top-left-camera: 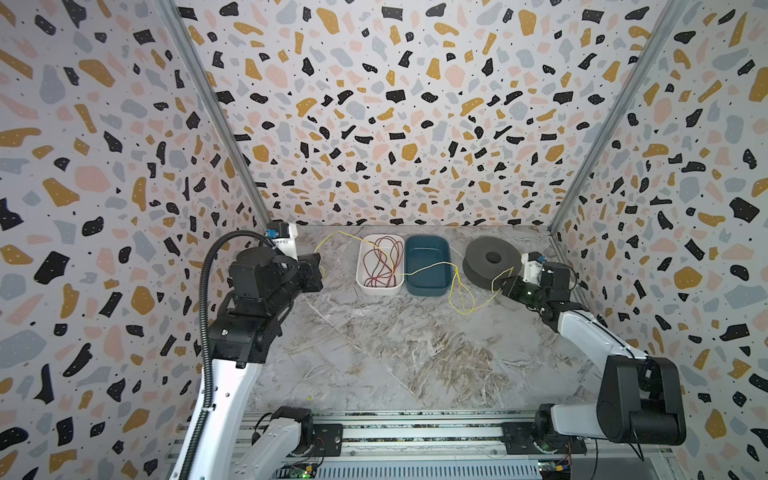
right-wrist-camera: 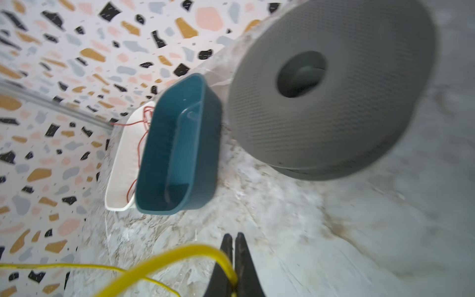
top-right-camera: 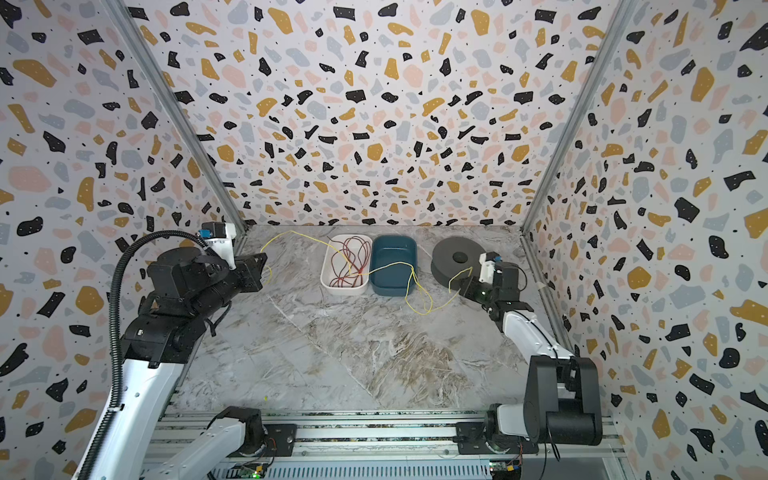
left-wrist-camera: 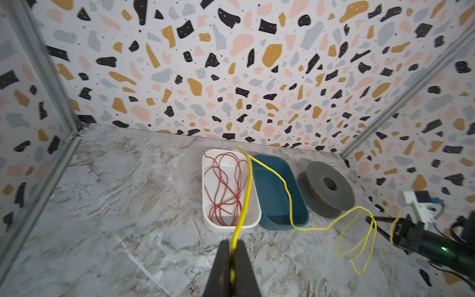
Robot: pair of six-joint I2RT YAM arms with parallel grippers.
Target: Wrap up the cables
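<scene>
Left gripper (left-wrist-camera: 232, 248), jaws closed on the yellow cable (right-wrist-camera: 192, 249), which stands up between them; right gripper (right-wrist-camera: 234, 241), likewise pinched shut on a farther part of the same cable, held just in front of the grey spool (left-wrist-camera: 341, 190). Between the two grips the cable rises over the white tray (left-wrist-camera: 226, 228), crosses the dark red cable (top-left-camera: 386, 269) coiled inside it, spans the blue tray (left-wrist-camera: 282, 227), and drops into a loose double loop on the marble table (top-left-camera: 374, 353). The likely step is to draw the grips apart and straighten the yellow cable. Hazards: tension from either arm may tighten the slack loop into a knot; where yellow lies on red, a pull may hook the red strands and drag them, or the light trays, out of place; so thin a cable may also slide through closed jaws.
</scene>
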